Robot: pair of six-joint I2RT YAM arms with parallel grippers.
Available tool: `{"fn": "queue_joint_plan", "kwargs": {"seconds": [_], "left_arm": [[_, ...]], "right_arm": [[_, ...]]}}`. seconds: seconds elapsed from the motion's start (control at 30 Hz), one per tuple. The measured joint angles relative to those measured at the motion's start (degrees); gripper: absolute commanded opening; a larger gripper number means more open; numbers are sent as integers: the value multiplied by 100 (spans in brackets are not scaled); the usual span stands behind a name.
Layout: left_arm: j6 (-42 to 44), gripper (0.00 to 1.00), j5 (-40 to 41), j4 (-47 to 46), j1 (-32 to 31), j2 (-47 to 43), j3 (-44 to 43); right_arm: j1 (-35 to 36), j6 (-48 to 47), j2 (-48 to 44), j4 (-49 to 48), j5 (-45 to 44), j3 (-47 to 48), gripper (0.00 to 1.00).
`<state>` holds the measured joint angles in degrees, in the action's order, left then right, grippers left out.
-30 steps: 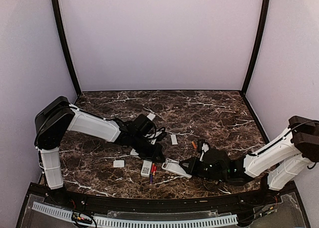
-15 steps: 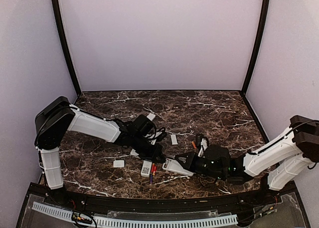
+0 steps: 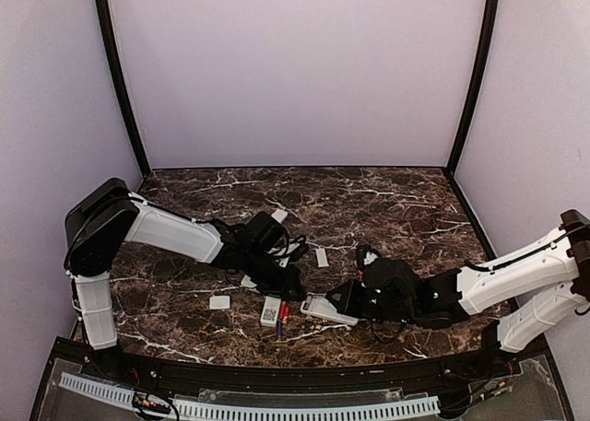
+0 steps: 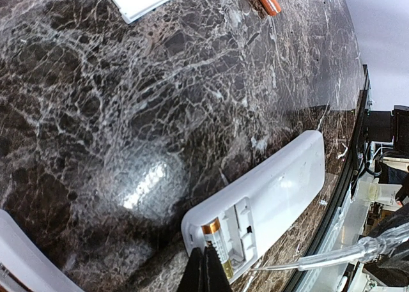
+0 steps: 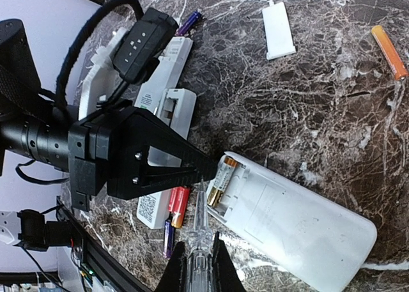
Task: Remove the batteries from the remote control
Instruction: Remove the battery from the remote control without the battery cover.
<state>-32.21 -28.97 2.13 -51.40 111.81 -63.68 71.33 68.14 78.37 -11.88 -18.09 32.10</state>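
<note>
- Position: remote (image 5: pixel 300 225) lies flat near the table's (image 4: pixel 128 113) front edge, bay open at the end facing the left arm. One battery sits in the bay, gold caps showing.
- Left gripper (image 4: pixel 204 269) is pinched to a closed point and holds nothing, its tip at a battery's end. Right gripper (image 5: pixel 199 215) is closed on a thin clear stick, its tip just beside the bay.
- Risk: nothing pins the remote. A pry from either tip would likely skid or spin it on the marble rather than lift a cell.
- Risk: the closed tips are narrow. One may slip off the round cell and dig into the bay wall.
- Risk: both tips crowd the same spot and could knock together.
- Risk: a cell popped free could roll to the front edge, or in among the loose cells (image 5: pixel 179 206) by the second remote (image 5: pixel 182 107).
</note>
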Motion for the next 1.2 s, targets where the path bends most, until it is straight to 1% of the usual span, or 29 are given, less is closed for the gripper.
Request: {"fn": "queue_joint_plan", "kwargs": {"seconds": [0.13, 0.33, 0.53, 0.7, 0.83, 1.07, 1.2], "left_arm": [[0, 0, -2, 0, 0, 0, 0], [0, 0, -13, -2, 0, 4, 0], [0, 0, -20, -4, 0, 4, 0], [0, 0, -33, -2, 0, 4, 0], [-4, 0, -26, -17, 13, 4, 9], [-26, 0, -15, -87, 28, 4, 42], [-55, 0, -15, -162, 39, 4, 72]], "right_arm": [[79, -2, 85, 450, 22, 181, 0], [116, -2, 199, 833, 22, 273, 0], [144, 0, 409, 890, 22, 422, 0], [149, 74, 570, 675, 11, 428, 0], [170, 293, 623, 299, -48, 264, 0], [216, 732, 745, -1150, -177, -457, 0], [219, 846, 973, -1919, -275, -699, 0]]}}
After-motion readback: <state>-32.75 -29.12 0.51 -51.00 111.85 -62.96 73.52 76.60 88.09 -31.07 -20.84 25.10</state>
